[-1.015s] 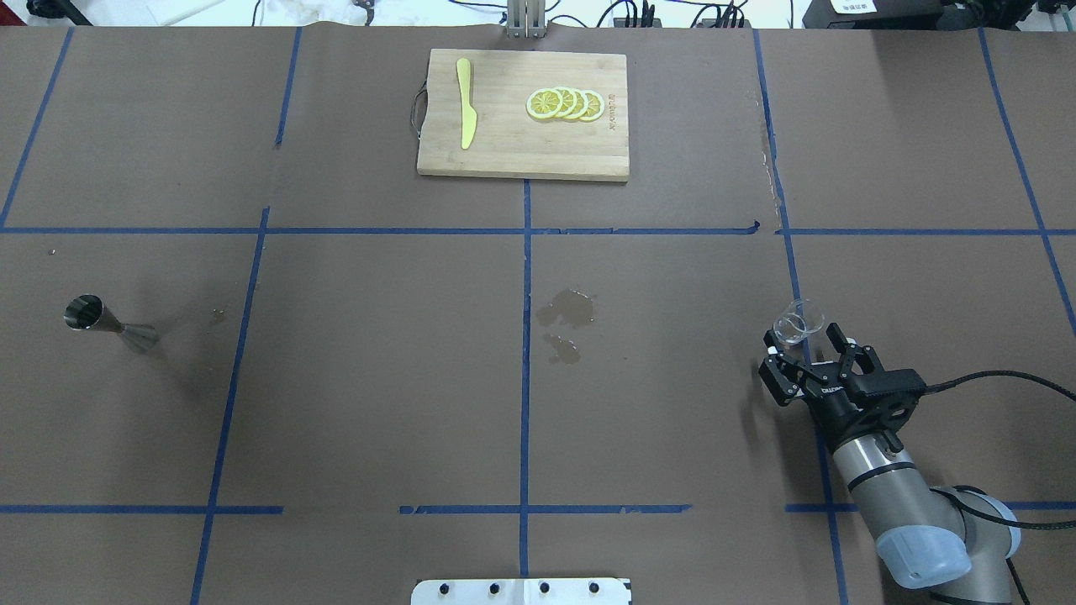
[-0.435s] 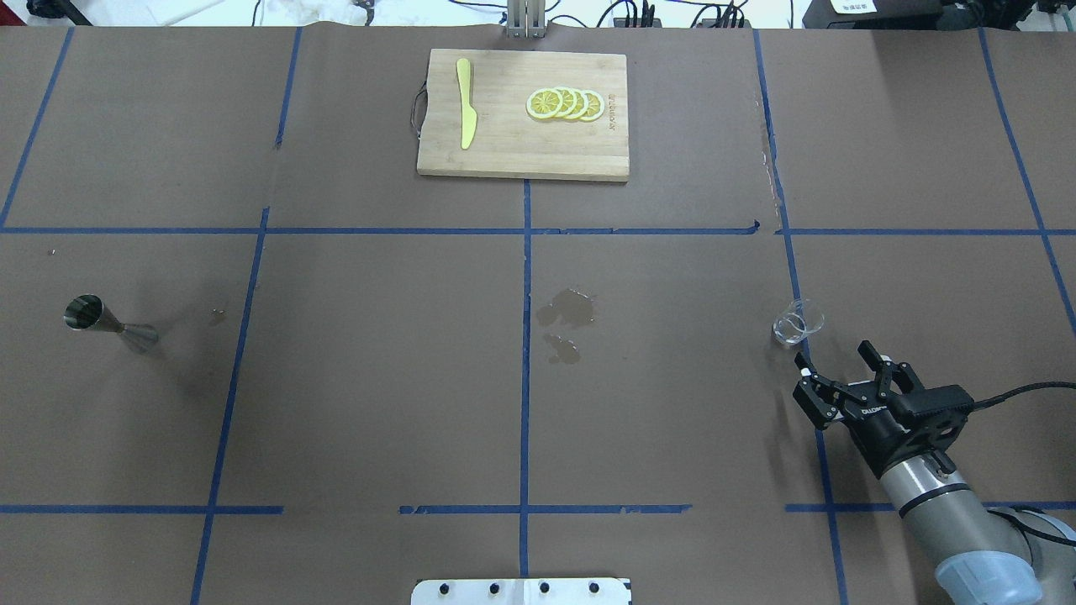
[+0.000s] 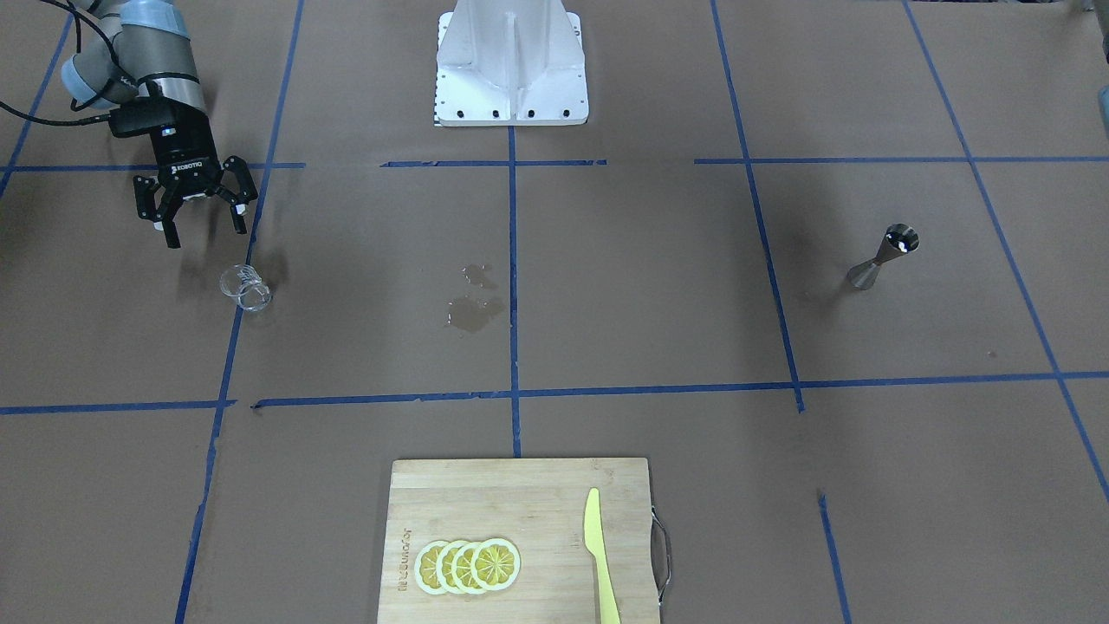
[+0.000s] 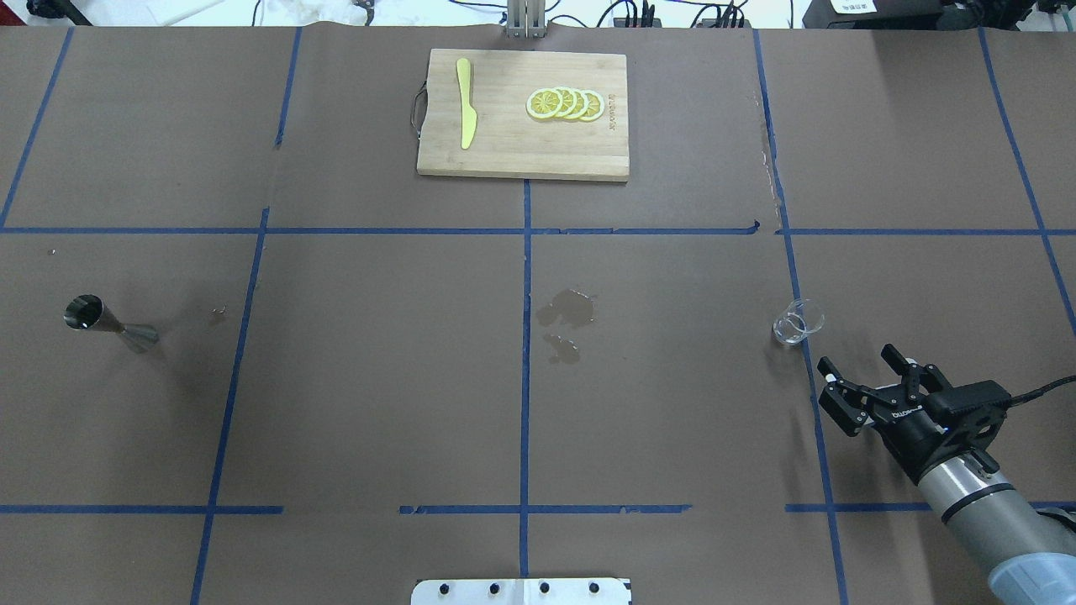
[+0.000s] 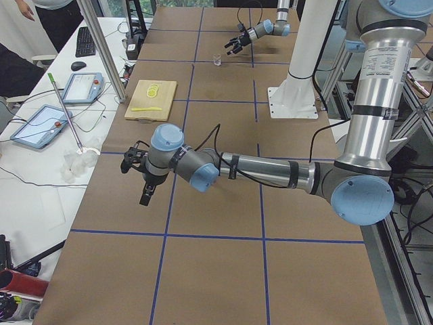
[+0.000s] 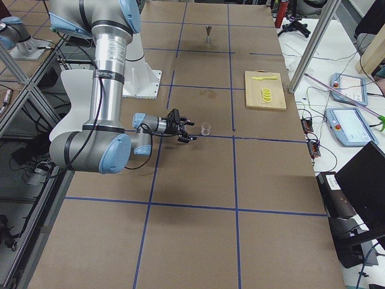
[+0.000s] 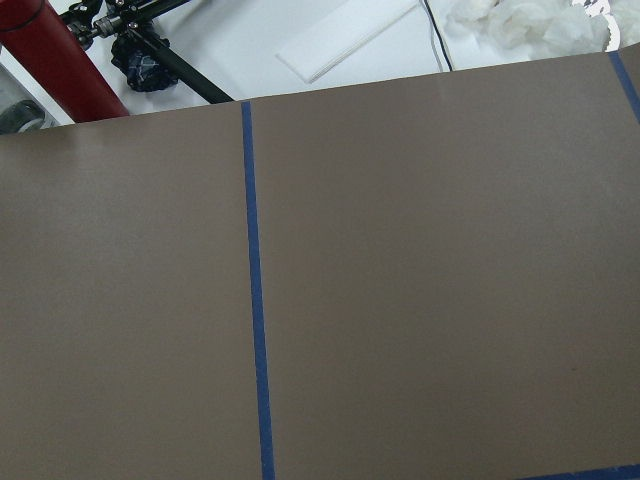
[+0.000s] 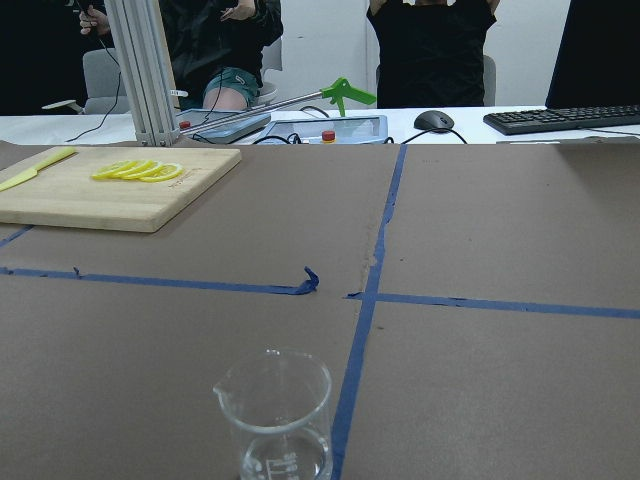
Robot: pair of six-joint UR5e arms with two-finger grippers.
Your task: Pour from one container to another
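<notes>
The cup (image 4: 797, 322) has been set on the worktop (image 4: 656, 403) and the right fingers (image 4: 834, 388), spread and empty, drawn back from it. With the jigger (image 4: 108, 323) well apart, pouring is judged finished. The fingers of the left arm (image 5: 257, 166) are spread.

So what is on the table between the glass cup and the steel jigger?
Only two wet patches and blue tape lines lie between glass cup and jigger, seen overhead.
</notes>
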